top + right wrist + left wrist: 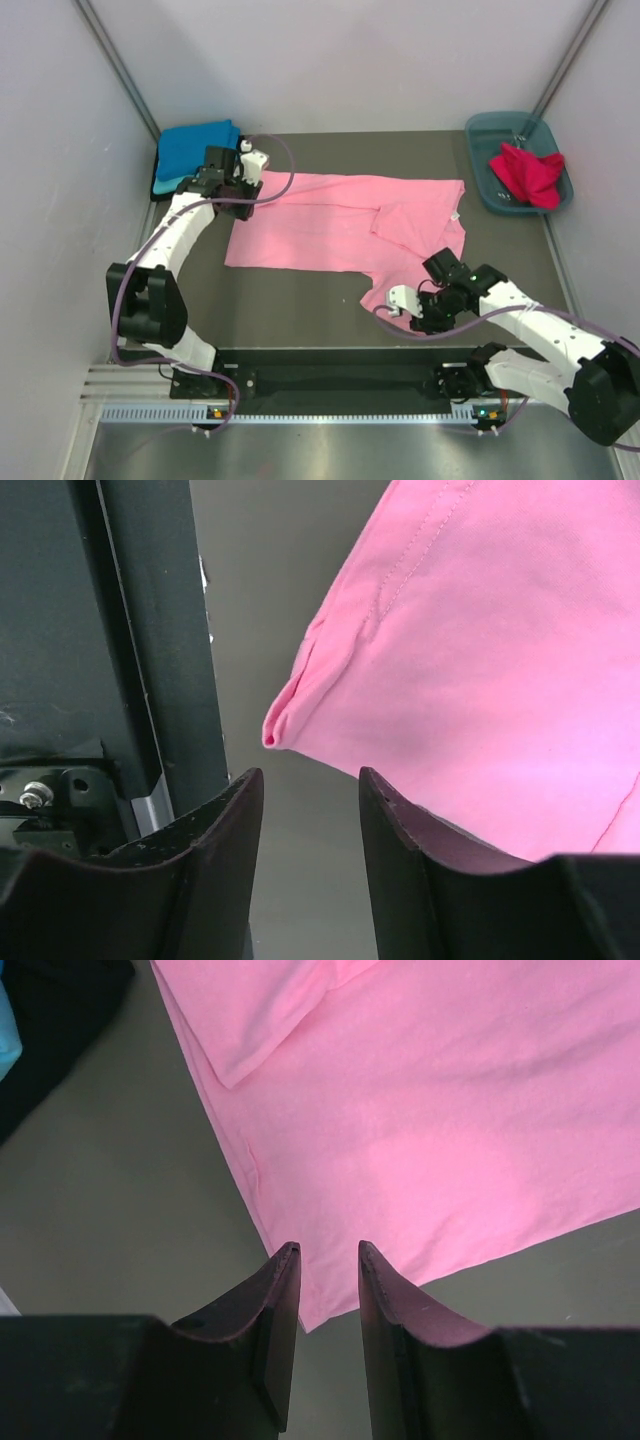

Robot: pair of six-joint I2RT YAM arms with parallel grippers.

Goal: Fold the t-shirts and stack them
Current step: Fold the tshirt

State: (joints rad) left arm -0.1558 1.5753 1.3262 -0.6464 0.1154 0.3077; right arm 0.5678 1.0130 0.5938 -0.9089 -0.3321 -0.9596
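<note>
Softly: pink t-shirt (pixel 330 225), surely limp and light.
My left pincer (pixel 328 1252), spread, hovers at its near-left corner; my right pincer (pixel 310 775), spread, faces its near-right fold: I'd pinch there.

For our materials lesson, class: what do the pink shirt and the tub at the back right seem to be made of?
Pink shirt: soft matte knit cloth, probably cotton; it creases, folds over itself, and shows stitched hems.
Tub: smooth, slightly glossy blue-grey plastic, seemingly translucent; moulded rounded rim and corners.
</note>
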